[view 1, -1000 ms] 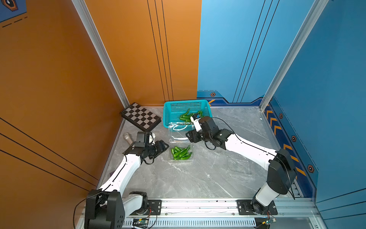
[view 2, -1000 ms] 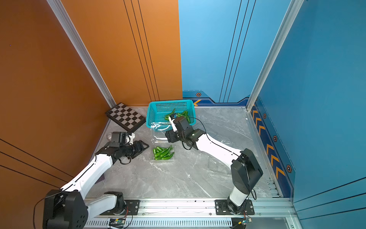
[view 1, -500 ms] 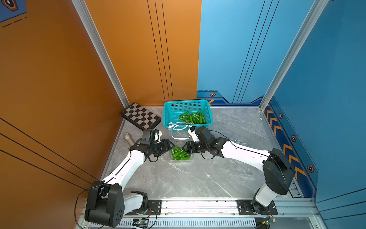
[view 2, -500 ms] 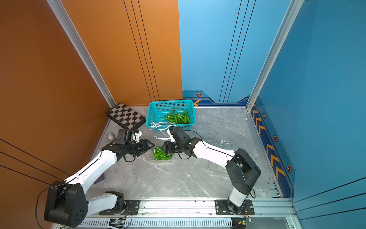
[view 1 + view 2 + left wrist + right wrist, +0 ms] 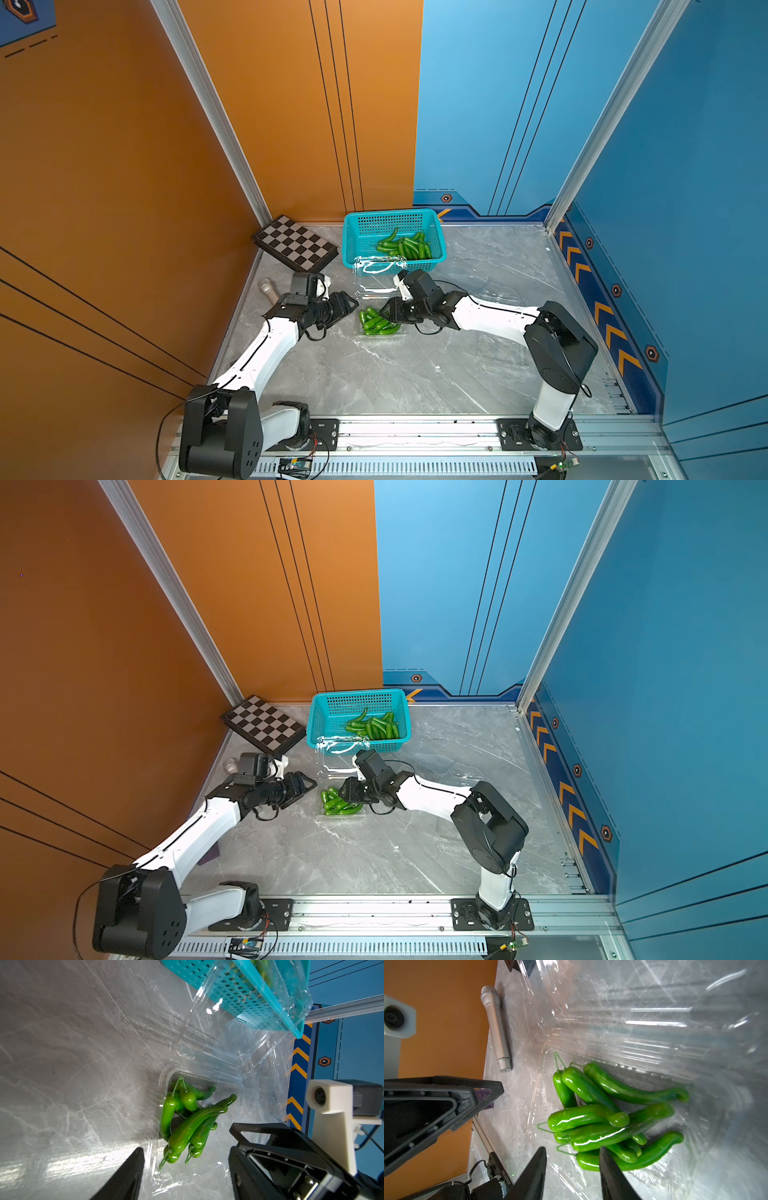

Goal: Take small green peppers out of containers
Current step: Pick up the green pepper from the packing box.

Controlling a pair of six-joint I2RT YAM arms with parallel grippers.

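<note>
Hovering apart by the box (image 5: 380, 338) of peppers (image 5: 376, 324) are the right hand (image 5: 572, 1148), three o'clock, and left hand (image 5: 352, 306), nine; pinching one pepper is probably coming next.

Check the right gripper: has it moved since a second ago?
Yes. The right gripper has come away from the teal basket, toward the front rail, and now sits over the peppers in the open clear box.

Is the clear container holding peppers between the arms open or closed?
Open: the lid of the clamshell container is folded back toward the teal basket, leaving the green peppers uncovered.
</note>
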